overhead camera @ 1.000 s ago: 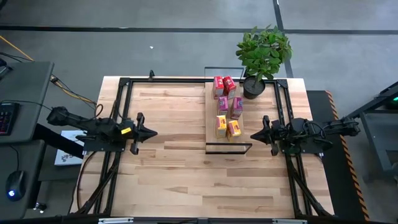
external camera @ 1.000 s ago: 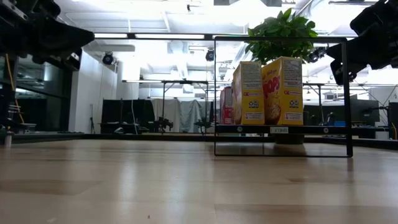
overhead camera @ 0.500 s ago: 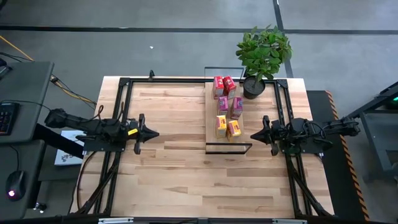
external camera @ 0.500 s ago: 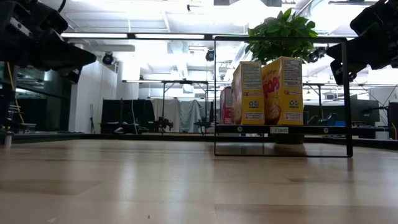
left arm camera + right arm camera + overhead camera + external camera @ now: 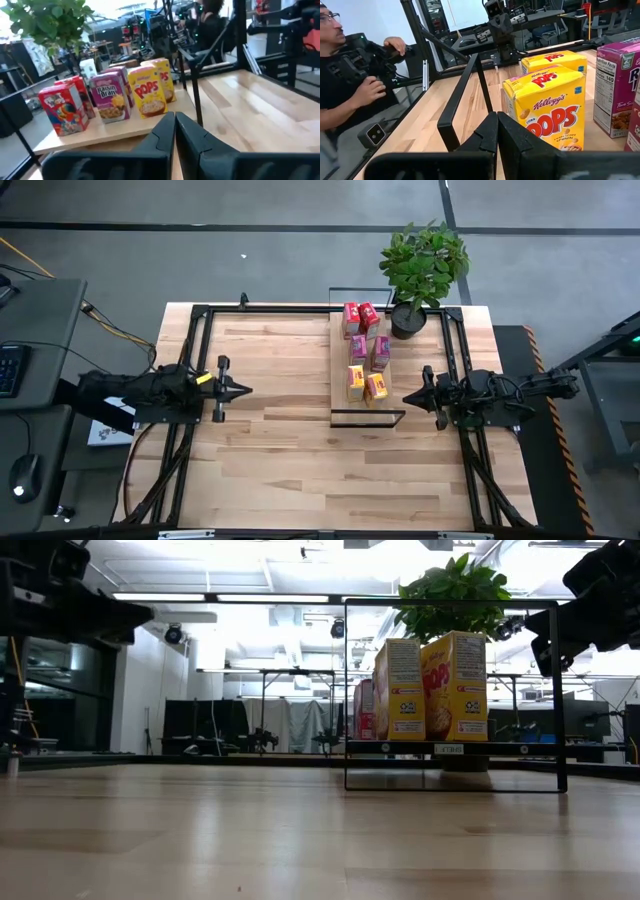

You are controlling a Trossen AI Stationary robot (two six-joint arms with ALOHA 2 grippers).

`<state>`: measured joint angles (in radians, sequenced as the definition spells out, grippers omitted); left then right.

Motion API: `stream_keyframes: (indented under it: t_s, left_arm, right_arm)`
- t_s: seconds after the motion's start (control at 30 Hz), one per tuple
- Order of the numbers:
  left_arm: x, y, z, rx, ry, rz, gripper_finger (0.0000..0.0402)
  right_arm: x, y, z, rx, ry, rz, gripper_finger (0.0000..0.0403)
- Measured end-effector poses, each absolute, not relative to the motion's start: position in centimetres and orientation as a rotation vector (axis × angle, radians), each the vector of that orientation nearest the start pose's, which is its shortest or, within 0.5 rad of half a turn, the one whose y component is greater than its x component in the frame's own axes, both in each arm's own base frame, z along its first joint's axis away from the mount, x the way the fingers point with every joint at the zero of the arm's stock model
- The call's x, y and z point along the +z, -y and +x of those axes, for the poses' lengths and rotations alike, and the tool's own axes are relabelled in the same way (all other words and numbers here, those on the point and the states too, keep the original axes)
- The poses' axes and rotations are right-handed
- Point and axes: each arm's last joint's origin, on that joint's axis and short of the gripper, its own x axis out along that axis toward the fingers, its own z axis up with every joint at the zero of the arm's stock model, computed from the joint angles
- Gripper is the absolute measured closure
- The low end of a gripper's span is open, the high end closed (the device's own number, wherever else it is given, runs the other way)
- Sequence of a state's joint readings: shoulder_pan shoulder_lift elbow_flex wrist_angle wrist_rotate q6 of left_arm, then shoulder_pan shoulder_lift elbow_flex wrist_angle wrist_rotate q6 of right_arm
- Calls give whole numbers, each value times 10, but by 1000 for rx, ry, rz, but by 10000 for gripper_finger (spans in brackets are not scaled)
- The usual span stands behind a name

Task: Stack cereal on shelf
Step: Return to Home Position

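High view: six cereal boxes (image 5: 358, 348) upright in pairs on shelf (image 5: 339, 375), upper right of centre; left gripper (image 5: 245, 390) mid-left, fingers pressed together, empty; right gripper (image 5: 406, 397) just right of shelf, likewise closed, empty.

Boxes hiding boxes on the shelf (image 5: 520, 747)
In the low view, the two yellow boxes (image 5: 440, 685) at the shelf's near end cover the rows behind, bar a reddish sliver of one farther box (image 5: 364, 710); in the right wrist view a pink-purple box (image 5: 620, 85) is cut off.
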<state>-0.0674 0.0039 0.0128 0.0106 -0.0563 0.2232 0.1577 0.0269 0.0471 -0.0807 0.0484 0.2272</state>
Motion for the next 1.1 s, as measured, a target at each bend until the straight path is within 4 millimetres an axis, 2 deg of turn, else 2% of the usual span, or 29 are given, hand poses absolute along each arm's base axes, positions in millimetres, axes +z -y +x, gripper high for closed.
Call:
stream_keyframes:
  t_s: [0.1, 0.27, 0.43, 1.1]
  left_arm:
    - [169, 5, 97, -25, 22, 195, 396]
    - [168, 5, 97, -35, 18, -6, 396]
    - [169, 7, 97, -51, 18, -68, 396]
    - [168, 7, 98, -48, 8, -76, 396]
  right_arm:
    - [170, -14, 95, 102, -72, 221, 402]
    - [170, -14, 95, 102, -72, 221, 402]
    - [170, -14, 95, 102, -72, 221, 402]
    - [170, -14, 95, 101, -72, 221, 402]
